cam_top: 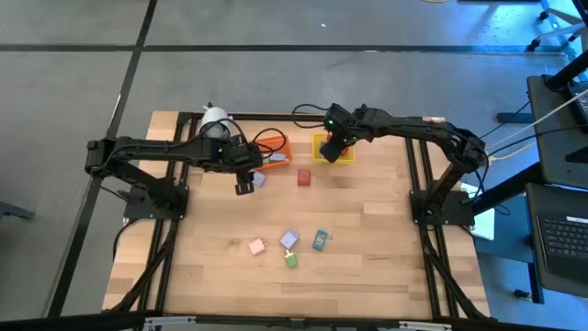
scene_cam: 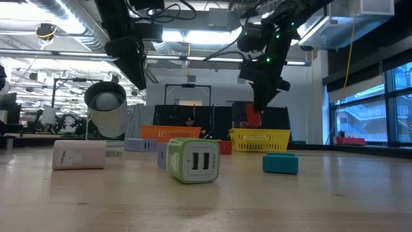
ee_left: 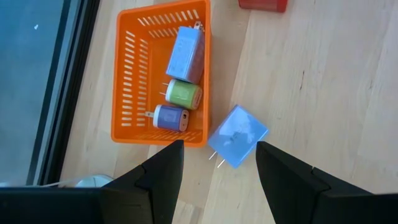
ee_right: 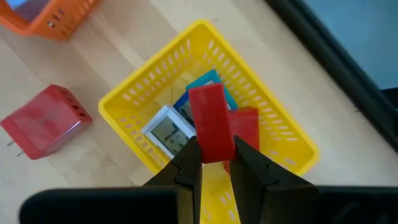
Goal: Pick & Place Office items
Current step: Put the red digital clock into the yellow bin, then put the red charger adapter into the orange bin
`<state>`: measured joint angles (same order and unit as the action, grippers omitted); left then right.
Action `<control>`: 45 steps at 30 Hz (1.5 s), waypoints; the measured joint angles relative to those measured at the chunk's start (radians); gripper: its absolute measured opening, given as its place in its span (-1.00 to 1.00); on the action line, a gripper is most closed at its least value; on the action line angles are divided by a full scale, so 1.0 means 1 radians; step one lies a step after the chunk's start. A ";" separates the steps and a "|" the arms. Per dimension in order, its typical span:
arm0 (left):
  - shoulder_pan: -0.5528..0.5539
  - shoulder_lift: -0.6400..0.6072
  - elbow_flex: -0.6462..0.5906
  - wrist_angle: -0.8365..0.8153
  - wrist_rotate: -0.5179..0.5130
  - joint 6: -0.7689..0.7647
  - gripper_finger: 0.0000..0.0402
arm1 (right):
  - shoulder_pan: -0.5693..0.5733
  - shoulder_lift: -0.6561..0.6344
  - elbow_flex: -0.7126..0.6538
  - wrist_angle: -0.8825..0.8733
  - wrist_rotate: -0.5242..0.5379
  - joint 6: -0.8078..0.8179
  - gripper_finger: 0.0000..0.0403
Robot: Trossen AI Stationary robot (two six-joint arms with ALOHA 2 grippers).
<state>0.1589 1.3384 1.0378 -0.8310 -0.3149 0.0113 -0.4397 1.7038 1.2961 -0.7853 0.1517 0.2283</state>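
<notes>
My left tool (cam_top: 244, 187) hangs above the counter (cam_top: 386, 276) just beside the orange bin (ee_left: 127, 93), its fingers (ee_left: 163, 168) partly open and holding nothing; between them, down on the wood, lies a lilac-blue block (ee_left: 237, 136) with two prongs, touching or nearly touching the bin's near corner; inside the orange bin I see three items in a row, a pale blue block (ee_left: 188, 54), a green one (ee_left: 183, 94) and a purple one (ee_left: 171, 117); behind this tool stands a white cylinder (cam_top: 216, 120) at the counter's back edge.

Further right, a red block (cam_top: 304, 176) sits alone on the wood between the two bins; nearer the front of the counter lie a pink block (cam_top: 257, 245), a lilac block (cam_top: 289, 240), a green-and-white block (cam_top: 291, 261) and a teal block (cam_top: 320, 241), loosely grouped and well apart from either tool.

My right tool (ee_right: 216, 157) is over the yellow bin (ee_right: 134, 93), its fingers (ee_right: 189, 165) pinched narrow on a slim red piece (ee_right: 211, 122) that stands upright out of the grip, held above the bin's contents; under it in the bin lie a white item with a small screen (ee_right: 166, 131), a blue one (ee_right: 185, 107), a teal one (ee_right: 207, 79) and another red one (ee_right: 245, 124).
</notes>
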 joint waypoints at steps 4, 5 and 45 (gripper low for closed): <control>0.000 0.000 0.000 0.000 0.001 0.000 -0.02 | 0.000 0.044 0.000 0.007 -0.013 0.001 -0.72; 0.000 0.000 0.000 0.000 0.001 0.000 -0.02 | 0.000 0.056 0.000 0.007 -0.015 0.001 -0.72; 0.000 0.000 0.000 -0.003 0.078 0.002 -0.02 | 0.052 -0.038 0.000 0.046 -0.030 0.066 0.22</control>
<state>0.1589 1.3388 1.0382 -0.8345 -0.2371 0.0128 -0.3880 1.6661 1.2957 -0.7388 0.1216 0.2945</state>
